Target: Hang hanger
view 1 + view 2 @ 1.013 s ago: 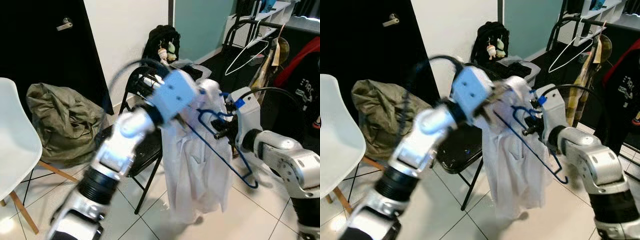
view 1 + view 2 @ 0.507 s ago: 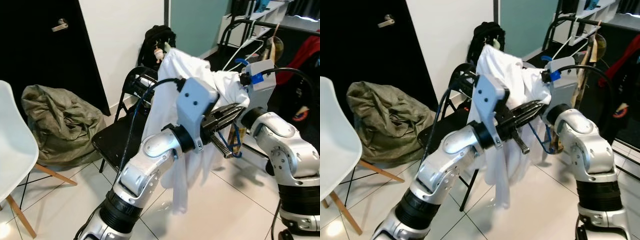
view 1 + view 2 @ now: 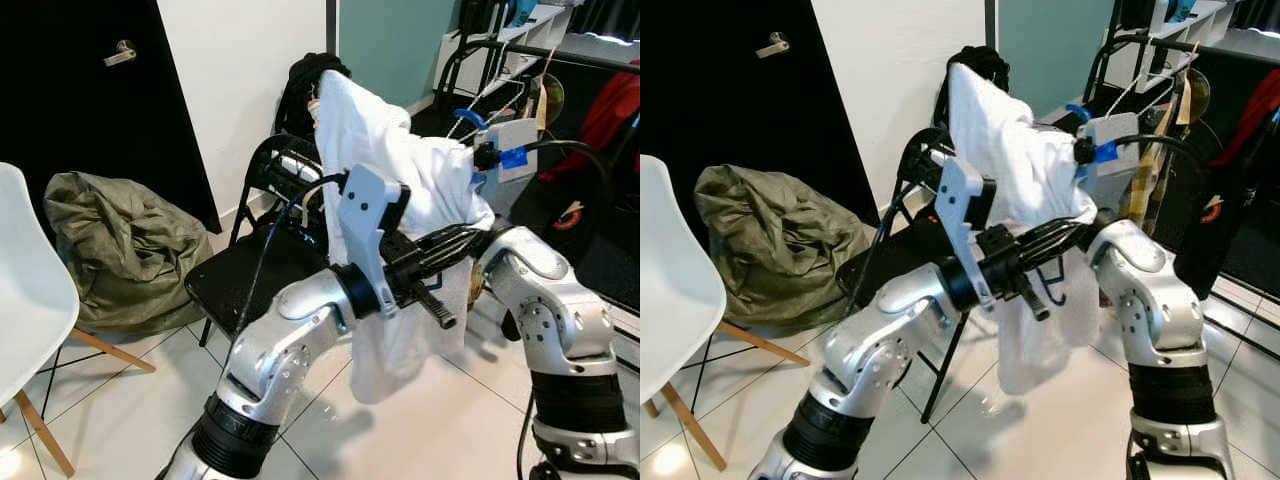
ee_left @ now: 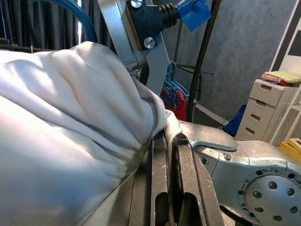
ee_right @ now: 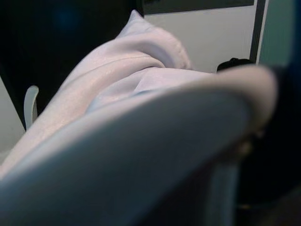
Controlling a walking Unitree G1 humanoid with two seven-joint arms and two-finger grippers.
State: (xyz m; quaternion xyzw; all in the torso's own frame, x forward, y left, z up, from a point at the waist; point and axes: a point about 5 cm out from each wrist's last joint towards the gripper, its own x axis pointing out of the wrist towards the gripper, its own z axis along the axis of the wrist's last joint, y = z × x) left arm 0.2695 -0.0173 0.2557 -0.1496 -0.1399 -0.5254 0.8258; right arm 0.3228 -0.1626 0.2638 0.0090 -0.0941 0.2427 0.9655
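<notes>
White shirt held up between both arms in front of the clothes rack.

The left claw (image 3: 455,245) has its fingers (image 4: 164,188) together, pinching a fold of the white shirt (image 3: 400,170), which is raised above the black folding chair (image 3: 250,275). A bit of blue hanger (image 3: 1055,285) shows under the cloth beside the left claw. The right claw (image 5: 225,141) is buried in the shirt; I cannot tell how its fingers stand. The clothes rack (image 3: 500,50) stands well beyond.
</notes>
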